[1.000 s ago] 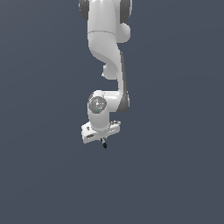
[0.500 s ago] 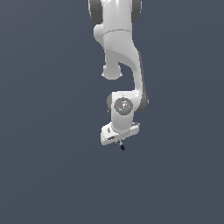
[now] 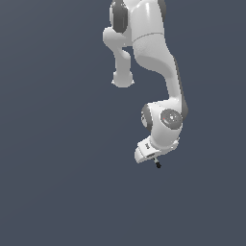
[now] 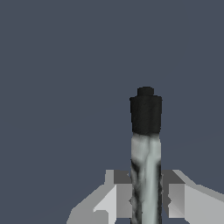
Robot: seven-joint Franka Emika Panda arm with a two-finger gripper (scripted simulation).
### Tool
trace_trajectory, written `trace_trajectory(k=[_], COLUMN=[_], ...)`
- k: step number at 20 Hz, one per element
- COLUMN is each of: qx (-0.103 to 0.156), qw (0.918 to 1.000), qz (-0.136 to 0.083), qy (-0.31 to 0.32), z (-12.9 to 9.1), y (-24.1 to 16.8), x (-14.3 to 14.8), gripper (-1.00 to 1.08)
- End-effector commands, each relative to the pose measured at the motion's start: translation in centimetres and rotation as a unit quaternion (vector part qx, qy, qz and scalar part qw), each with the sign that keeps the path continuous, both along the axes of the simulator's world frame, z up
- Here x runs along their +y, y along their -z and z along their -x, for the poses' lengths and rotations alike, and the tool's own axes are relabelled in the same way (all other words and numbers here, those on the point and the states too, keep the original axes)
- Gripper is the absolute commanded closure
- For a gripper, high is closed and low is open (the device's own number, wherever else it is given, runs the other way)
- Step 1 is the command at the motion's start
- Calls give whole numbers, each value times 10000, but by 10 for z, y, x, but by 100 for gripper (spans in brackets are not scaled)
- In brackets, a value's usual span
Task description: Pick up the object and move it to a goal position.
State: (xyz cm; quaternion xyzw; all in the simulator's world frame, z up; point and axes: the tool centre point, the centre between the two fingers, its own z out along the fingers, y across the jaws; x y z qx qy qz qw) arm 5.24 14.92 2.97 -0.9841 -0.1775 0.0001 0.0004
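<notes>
1. Gripper (image 4: 146, 194): I read it as closed on the stick, a finger (image 4: 120, 197) pressed to each side of the shaft.
2. Object (image 4: 146, 144): small pen-like stick, grey shaft, black tip. In the exterior view it hangs below the hand (image 3: 157, 165), tip downward, toward that view's right.
3. Handling, my judgement: light, stiff, slim, smooth; may pivot or slip in the grip. I would hold mid-shaft, as now, clear of the tip.
4. Surroundings: plain grey ground; I see no other items, no goal marker, no obstruction.
</notes>
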Motion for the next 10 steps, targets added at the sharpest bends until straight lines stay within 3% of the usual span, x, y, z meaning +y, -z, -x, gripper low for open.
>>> trace_trajectory(k=[1, 10], qx=[-1, -1], qw=[10000, 10000], qz=[4, 4], qy=[13, 13], z=[-4, -9], y=[-2, -4], x=[16, 37], gripper=[108, 108])
